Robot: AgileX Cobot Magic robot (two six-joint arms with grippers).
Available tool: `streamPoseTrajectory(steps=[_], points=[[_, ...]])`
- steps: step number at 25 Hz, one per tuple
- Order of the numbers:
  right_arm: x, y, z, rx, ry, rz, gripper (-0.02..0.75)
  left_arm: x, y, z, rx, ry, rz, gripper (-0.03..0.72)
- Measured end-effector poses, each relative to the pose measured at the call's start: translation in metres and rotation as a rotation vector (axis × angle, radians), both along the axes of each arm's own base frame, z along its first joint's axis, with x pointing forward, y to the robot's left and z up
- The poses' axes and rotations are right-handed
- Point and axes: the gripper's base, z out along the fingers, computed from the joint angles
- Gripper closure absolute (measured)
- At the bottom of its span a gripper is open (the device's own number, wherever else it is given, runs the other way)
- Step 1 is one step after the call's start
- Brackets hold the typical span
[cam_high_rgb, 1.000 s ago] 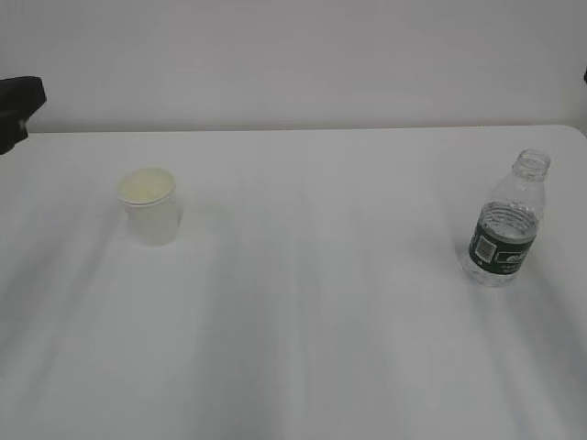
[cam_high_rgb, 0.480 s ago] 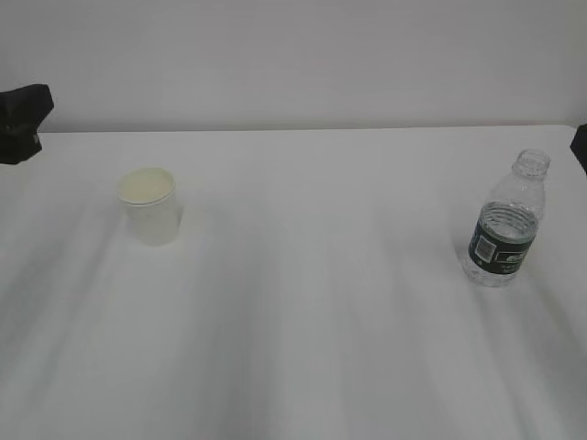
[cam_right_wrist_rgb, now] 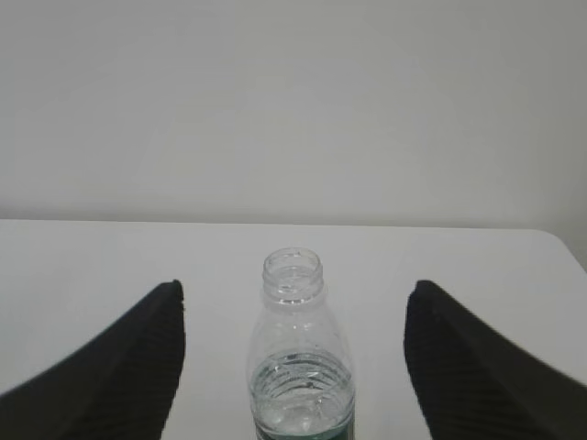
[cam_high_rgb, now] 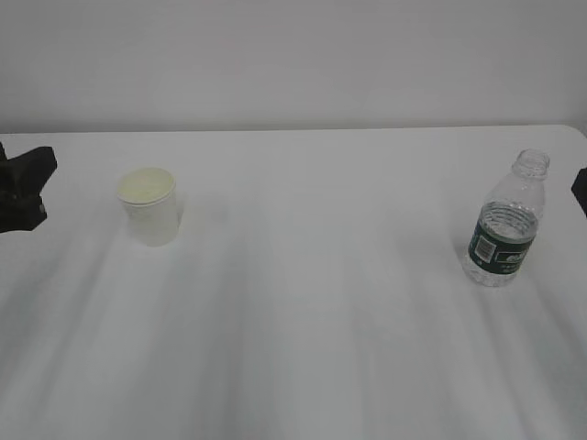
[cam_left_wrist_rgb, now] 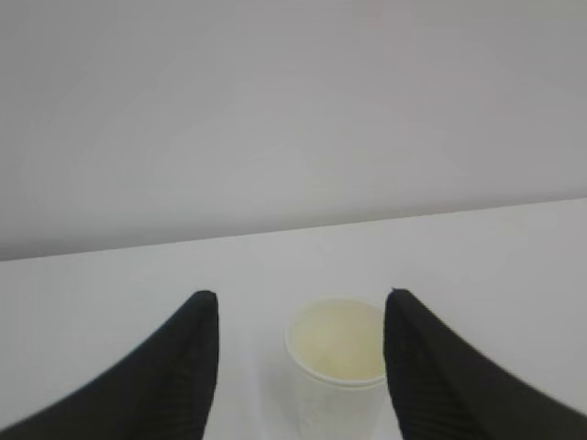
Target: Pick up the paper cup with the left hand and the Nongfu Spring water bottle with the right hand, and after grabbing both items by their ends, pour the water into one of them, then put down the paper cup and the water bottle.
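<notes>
**Spotter:** Start with your left hand [cam_left_wrist_rgb: 298, 367]. In its wrist view the two black fingers [cam_left_wrist_rgb: 179, 367] rise from the lower corners, spread apart and holding nothing. The paper cup [cam_left_wrist_rgb: 337, 367] sits low in the frame in the gap between them, closer to the right-hand finger. It's upright, and the fingers are not touching it.

**Operator:** And from outside?

**Spotter:** From outside, that gripper [cam_high_rgb: 23, 188] is only a dark shape at the left edge, mid-height. The cup [cam_high_rgb: 149, 206] stands to its right on the white table [cam_high_rgb: 312, 321], near but clearly apart.

**Operator:** The other side?

**Spotter:** Your right hand [cam_right_wrist_rgb: 293, 367] is open wider, also empty. The Nongfu Spring water bottle [cam_right_wrist_rgb: 298, 367] stands bottom centre between its fingers with room on both sides, its capless neck up. The water [cam_right_wrist_rgb: 298, 390] reaches about the shoulder, just above the green label. In the exterior view the bottle [cam_high_rgb: 506, 225] is at the right, and only a sliver of that gripper [cam_high_rgb: 581, 190] shows at the right edge.

**Operator:** So which step are you calling?

**Spotter:** I'd call it the approach: both things are lined up but neither is grasped, and pouring hasn't begun. Next, you'd likely carry each hand forward until its fingers flank the body, then close. Centre the cup first, since it sits off toward one finger. Squeeze gently, because a thin cup and soft bottle would probably buckle.
</notes>
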Motion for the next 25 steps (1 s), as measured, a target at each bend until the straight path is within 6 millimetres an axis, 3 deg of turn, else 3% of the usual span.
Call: streamPoseTrajectory(steps=[9,15,25], points=[[0.006,0.002,-0.034,0.016,0.005,0.011,0.169,0.01,-0.004,-0.032,-0.001,0.018,-0.014,0.279],[0.013,0.002,-0.068,0.004,0.17,0.011,0.169,0.008,-0.006,-0.068,0.017,0.129,-0.038,0.281],[0.04,0.005,-0.084,0.0,0.218,0.011,0.169,0.008,-0.006,-0.077,0.021,0.159,-0.039,0.29]])
